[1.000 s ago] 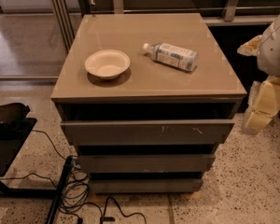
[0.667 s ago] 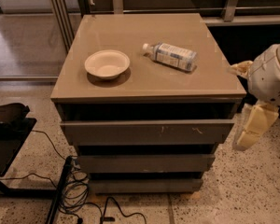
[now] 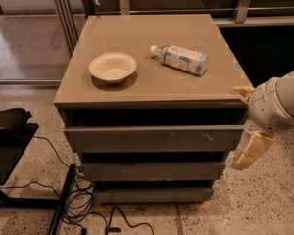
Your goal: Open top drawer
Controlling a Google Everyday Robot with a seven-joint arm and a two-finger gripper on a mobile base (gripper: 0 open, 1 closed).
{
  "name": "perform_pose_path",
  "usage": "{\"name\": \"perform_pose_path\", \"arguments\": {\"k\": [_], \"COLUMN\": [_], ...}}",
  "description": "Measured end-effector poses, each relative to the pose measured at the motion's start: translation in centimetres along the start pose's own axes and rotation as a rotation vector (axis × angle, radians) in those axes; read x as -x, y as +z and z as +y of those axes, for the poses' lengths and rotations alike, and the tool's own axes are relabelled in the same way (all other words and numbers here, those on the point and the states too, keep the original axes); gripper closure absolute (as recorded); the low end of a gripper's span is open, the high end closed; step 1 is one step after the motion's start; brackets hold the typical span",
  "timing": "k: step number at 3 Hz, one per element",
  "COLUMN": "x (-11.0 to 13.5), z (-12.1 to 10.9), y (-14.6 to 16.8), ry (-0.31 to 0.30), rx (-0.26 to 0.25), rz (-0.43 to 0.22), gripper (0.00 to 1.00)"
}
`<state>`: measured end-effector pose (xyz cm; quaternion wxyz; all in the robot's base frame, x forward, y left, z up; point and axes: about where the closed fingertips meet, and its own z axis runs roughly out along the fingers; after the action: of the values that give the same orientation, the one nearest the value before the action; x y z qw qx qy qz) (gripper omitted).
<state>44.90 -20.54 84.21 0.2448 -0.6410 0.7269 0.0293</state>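
Observation:
The top drawer [image 3: 152, 138] is the wide grey-taupe front just under the cabinet top, with small pale scuffs right of centre. A dark gap runs above the panel and none of the drawer's inside shows. My gripper [image 3: 249, 153] hangs from the white rounded wrist at the right edge of the view. It is beside the drawer front's right end, at about the same height and just clear of the cabinet corner.
A white bowl [image 3: 112, 66] and a plastic bottle [image 3: 180, 58] lying on its side rest on the cabinet top [image 3: 152, 33]. Two slimmer drawer fronts [image 3: 154, 171] sit below. Black cables [image 3: 76, 199] and a dark stand [image 3: 10, 136] lie on the floor at left.
My arm has moved down, bringing the gripper closer to the right end of the top drawer. The drawer, bowl and bottle have not moved.

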Motion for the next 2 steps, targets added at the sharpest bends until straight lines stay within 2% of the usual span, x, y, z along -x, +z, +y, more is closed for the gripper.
{"name": "perform_pose_path", "arguments": {"k": [2], "x": [0.27], "z": [0.30], "y": [0.67], "ry": [-0.003], "rx": [0.023], "rz": [-0.006], "gripper": [0.00]}}
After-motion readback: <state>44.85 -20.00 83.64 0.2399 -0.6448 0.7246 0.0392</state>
